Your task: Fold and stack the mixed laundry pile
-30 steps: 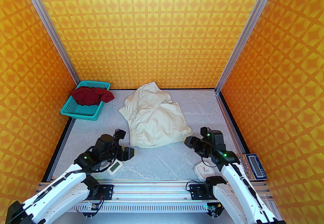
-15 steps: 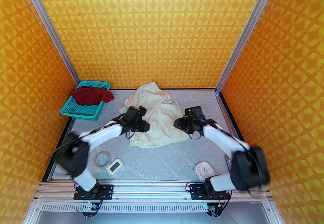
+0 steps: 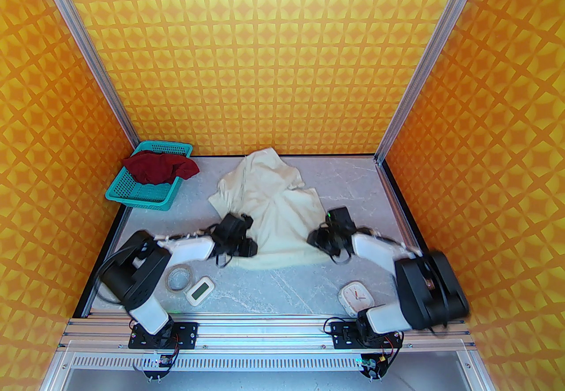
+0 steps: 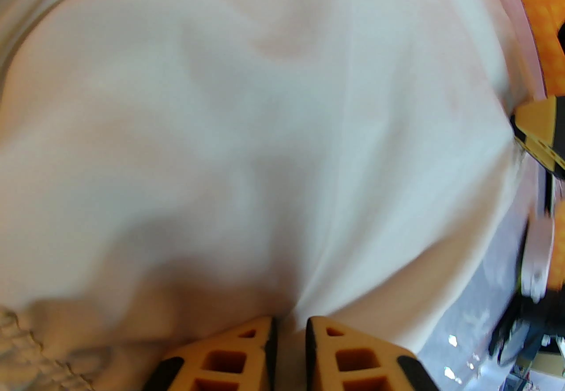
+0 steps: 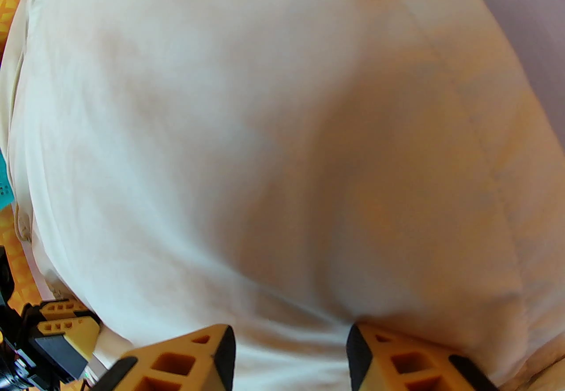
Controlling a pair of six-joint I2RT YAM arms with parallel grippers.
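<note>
A: Where is the cream garment (image 3: 273, 204) lying?
B: Spread on the table (image 3: 287, 287), from the middle to the far side; its far end reaches the back wall; its near edge is pulled straight between the two claws.
A: And the left claw (image 4: 289, 323)?
B: Clenched on a fold of that cloth; the fingertips nearly meet, with a pinch of fabric between them.
A: The right claw (image 5: 291, 336)?
B: Grasping the same garment at its near right corner; its fingers stand wider apart, and cloth fills the gap.
A: The red shirt (image 3: 159, 166)?
B: Heaped in the teal basket (image 3: 132, 197) at the far left corner; one part spills over the right rim; well apart from both claws.
</note>
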